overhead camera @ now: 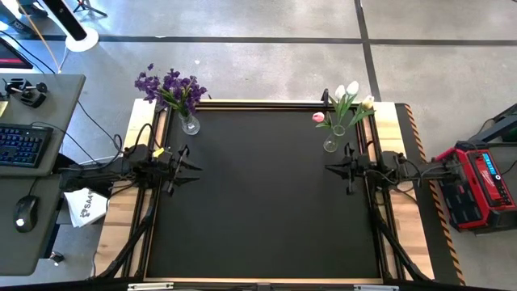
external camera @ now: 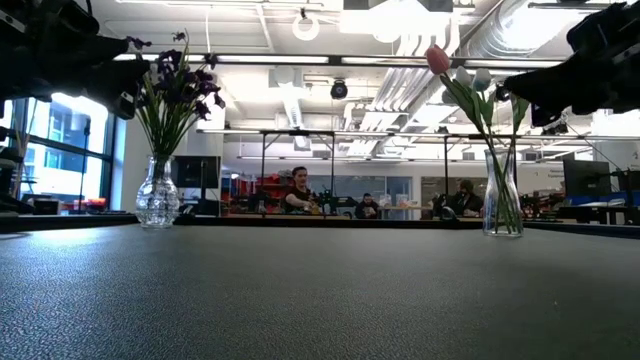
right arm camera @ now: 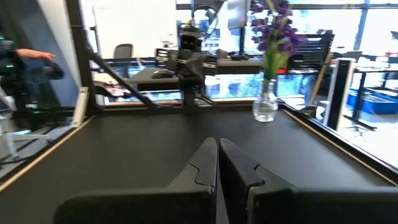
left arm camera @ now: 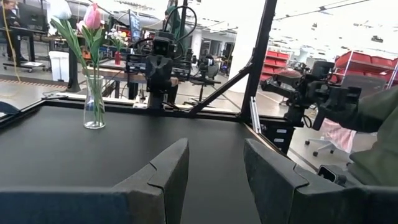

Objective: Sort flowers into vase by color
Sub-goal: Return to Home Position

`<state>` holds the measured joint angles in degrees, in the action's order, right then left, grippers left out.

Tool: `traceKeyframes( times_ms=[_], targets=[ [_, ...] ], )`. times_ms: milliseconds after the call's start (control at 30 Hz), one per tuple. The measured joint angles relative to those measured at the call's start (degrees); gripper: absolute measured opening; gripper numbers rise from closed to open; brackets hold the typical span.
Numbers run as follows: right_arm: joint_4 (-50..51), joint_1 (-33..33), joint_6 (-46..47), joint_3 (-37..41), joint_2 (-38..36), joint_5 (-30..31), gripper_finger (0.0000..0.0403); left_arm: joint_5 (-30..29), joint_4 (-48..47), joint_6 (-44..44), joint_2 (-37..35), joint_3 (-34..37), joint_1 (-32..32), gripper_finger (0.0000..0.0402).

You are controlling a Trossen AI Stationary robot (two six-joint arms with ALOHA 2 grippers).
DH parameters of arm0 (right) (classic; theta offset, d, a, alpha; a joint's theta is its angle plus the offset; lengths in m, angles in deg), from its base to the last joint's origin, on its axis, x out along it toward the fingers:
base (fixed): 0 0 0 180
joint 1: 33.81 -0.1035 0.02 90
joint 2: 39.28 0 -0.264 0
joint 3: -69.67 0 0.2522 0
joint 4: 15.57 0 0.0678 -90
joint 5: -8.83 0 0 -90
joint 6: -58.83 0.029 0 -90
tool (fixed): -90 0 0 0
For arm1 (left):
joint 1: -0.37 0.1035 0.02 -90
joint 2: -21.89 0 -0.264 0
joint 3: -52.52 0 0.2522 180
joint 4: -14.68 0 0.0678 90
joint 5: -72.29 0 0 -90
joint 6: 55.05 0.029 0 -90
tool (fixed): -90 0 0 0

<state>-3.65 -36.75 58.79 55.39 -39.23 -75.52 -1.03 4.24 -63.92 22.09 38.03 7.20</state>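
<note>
The purple flowers [overhead camera: 171, 87] stand in the left vase [overhead camera: 190, 124] at the desk's [overhead camera: 266, 210] far left corner, the tulips [overhead camera: 347, 95] in the right vase [overhead camera: 330, 144] at its far right, while the left gripper [overhead camera: 194, 166] is open and empty and the right gripper [overhead camera: 331, 169] is closed on nothing.

Open-plan robotics lab: exposed ceiling ducts [external camera: 440, 25], seated people [external camera: 298, 190], red shelving [left arm camera: 277, 62].

1. White bag [overhead camera: 85, 206], lying at the left edge of the table [overhead camera: 266, 202] beside the grey desk [overhead camera: 50, 97]: dark printed letters, apparently beginning "SA"; the remainder is not legible.
2. Red and black case [overhead camera: 478, 184], on the floor to the right of the table: white logo mark on the lid, too small to read.
3. Keyboard [overhead camera: 23, 145], on the grey desk: key legends not legible.
4. Low view and both wrist views: no legible text, number or sign.
</note>
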Motion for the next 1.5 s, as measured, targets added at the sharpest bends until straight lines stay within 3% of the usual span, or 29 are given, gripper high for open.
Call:
traceKeyframes(
  times_ms=[400, 567, 733, 900, 1100, 1500],
  targets=[
    [0.0, 1.9, -0.3, 0.0, 0.3, 0.0, 0.0000, -0.8, 0.0, 0.0, 0.5, 0.0, 0.0, 0.0141],
    [-0.1, 2.3, -25.7, 0.0, 0.3, 1.4, 0.0000, -0.9, 0.0, 0.0, 0.5, 0.0, 0.0, 0.0141],
    [-0.5, 2.3, -37.0, 0.0, 0.3, 1.3, 0.0000, -2.1, -0.1, 0.0, 0.5, 0.0, 0.0, 0.0141],
    [-2.8, 2.2, -21.7, 0.0, 0.5, -3.5, 0.0000, -2.6, 1.2, 1.8, 0.5, 0.0, 0.0, 0.0141],
    [-2.3, 3.8, 0.8, 0.0, 1.3, 0.9, 0.0000, -2.6, 0.9, 3.1, 0.5, 0.0, 0.0, 0.0141],
    [-2.2, 6.8, 6.4, 0.0, 7.7, -0.1, 0.0000, -2.6, 0.8, 5.7, 0.5, 0.0, 0.0, 0.0141]
  ],
)
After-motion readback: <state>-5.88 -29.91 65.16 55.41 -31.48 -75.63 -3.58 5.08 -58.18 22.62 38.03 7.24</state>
